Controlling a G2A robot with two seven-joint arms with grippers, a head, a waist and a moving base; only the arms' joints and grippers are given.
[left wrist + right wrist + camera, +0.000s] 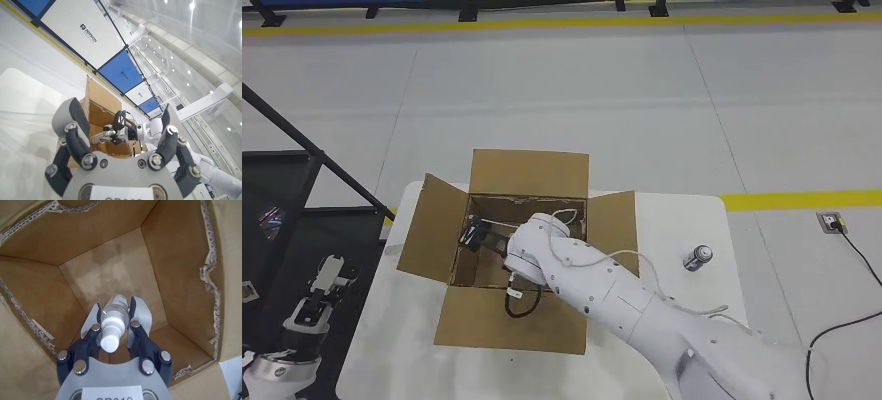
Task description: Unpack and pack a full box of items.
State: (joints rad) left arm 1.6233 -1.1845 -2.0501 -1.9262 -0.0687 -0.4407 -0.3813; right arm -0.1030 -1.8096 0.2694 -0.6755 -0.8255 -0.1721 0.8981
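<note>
An open cardboard box (510,322) stands on the white table (672,215), its four flaps spread outward. My right arm leans over the box from the front right, with my right gripper (475,236) down inside it. In the right wrist view my right gripper (115,303) is shut on a clear spray bottle (115,311) with a white cap, held above the bare box floor (105,275). My left gripper (121,108) is open and holds nothing. It sits off the table's left side (330,272), pointing up and toward the box (98,111).
A small silver can (697,258) stands on the table to the right of the box. Black frame tubes (312,150) and a dark stand lie left of the table. A yellow floor line (802,200) runs beyond the right edge.
</note>
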